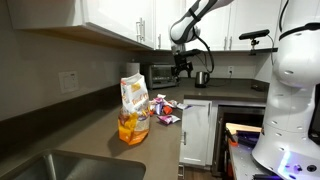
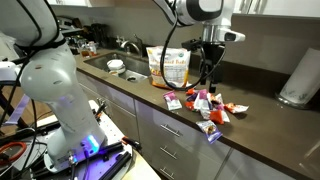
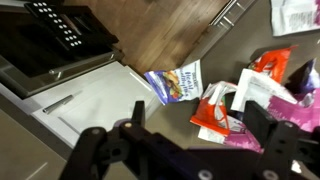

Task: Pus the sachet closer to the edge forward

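Note:
Several sachets lie in a loose pile (image 2: 200, 100) on the dark countertop, also seen in an exterior view (image 1: 166, 106). A blue-purple sachet (image 3: 175, 82) lies apart from the pile, right at the counter's edge (image 2: 150, 104); it also shows in an exterior view (image 2: 210, 128). A red-and-white sachet (image 3: 222, 110) lies below and between my fingers. My gripper (image 3: 200, 125) is open and empty, hovering above the pile in both exterior views (image 1: 182, 68) (image 2: 207, 70). The edge also shows in an exterior view (image 1: 181, 130).
An orange snack bag (image 1: 133, 108) stands upright beside the pile. A sink (image 2: 128, 70) is set into the counter beyond it. A kettle (image 1: 201, 78) and a toaster oven (image 1: 160, 74) stand at the back. White cabinets and an oven lie below the edge.

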Controlling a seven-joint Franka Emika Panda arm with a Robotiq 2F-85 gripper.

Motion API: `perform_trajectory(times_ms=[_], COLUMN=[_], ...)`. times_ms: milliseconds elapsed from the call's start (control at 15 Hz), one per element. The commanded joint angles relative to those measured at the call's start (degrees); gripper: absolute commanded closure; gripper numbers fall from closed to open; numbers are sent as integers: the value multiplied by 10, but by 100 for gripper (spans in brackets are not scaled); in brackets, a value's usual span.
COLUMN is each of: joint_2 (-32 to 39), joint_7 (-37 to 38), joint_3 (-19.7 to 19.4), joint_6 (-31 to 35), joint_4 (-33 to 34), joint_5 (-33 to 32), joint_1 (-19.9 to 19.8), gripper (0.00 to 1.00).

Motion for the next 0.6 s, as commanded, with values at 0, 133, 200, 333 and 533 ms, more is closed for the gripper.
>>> perform_trajectory(times_ms=[0,133,200,333,533], joint_2=[66,83,59,75,73], joint_7=[91,56,70,69,52], joint_3=[-17,-27,-27,-32,-31], joint_6=[-15,-63,-26,-44,-36], joint_4=[58,85,49,67,62], joint_5=[-15,36,6,21,23], joint_1=[-7,-6,1,1,1], gripper=[0,0,0,0,0])
